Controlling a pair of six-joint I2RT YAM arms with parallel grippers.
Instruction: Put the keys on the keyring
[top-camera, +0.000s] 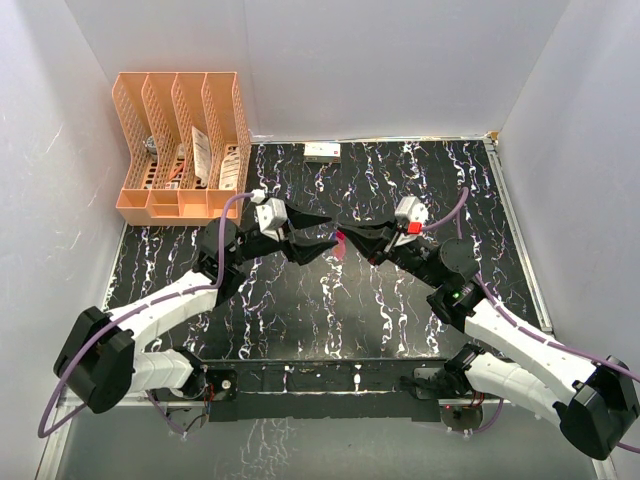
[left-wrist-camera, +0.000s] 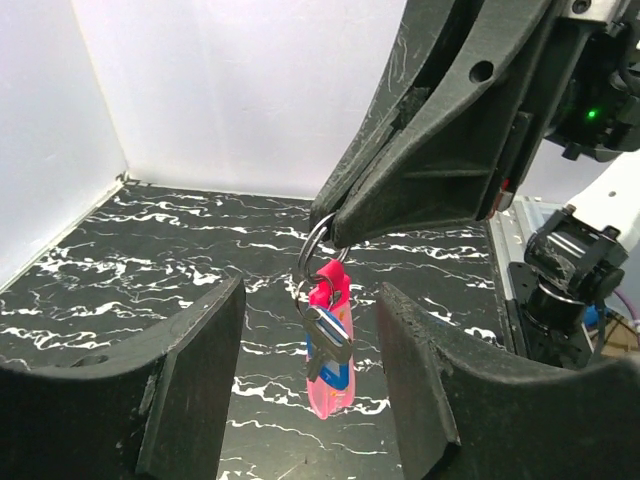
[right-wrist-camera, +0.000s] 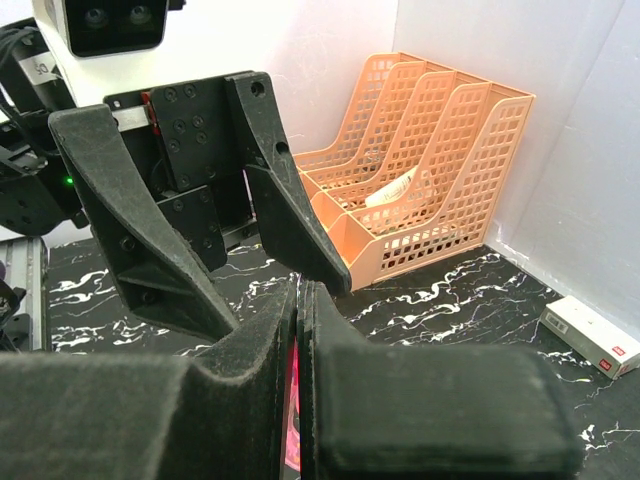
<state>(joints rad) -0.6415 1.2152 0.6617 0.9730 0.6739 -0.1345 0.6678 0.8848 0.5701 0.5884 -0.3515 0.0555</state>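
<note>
**Right arm holds keyring aloft, left open opposite**

Top: right gripper (top-camera: 347, 238) is clamped on the keyring (top-camera: 340, 247) above mid-table (top-camera: 400, 320). Left gripper (top-camera: 326, 230) faces it with jaws wide. It's probably lifted so the left can reach in.

Left wrist: keyring is pinched at its top and the red strap (left-wrist-camera: 332, 395) hangs free. Keys (left-wrist-camera: 326, 340) dangle against it and look threaded, but I can't confirm both.

Right wrist: jaws nearly closed with a red sliver between them. Left's fingers are spread opposite.

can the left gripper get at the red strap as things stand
Probably yes: the left gripper is open, its fingers either side of the red strap, which hangs free below the ring pinched by the right gripper.
</note>
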